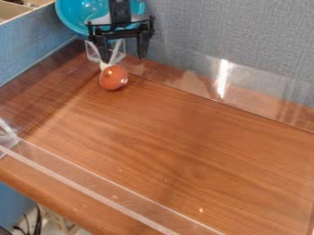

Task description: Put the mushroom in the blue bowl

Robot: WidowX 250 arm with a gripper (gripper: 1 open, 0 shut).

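This is looking like a small enclosed test area, probably in a lab, though the wider room is out of view and its kind is not certain. A robot gripper [120,41] is hanging over the far left corner of a wood-grain work surface [203,138]. Clear panels [221,83] are running low along the surface's far edge, one catching a bright glint, and another clear strip [98,191] is crossing the near left side. A plain grey textured wall [233,37] is standing behind, and a blue textured side [31,53] is closing off the left. Dark cables [37,220] are showing below the near left corner.
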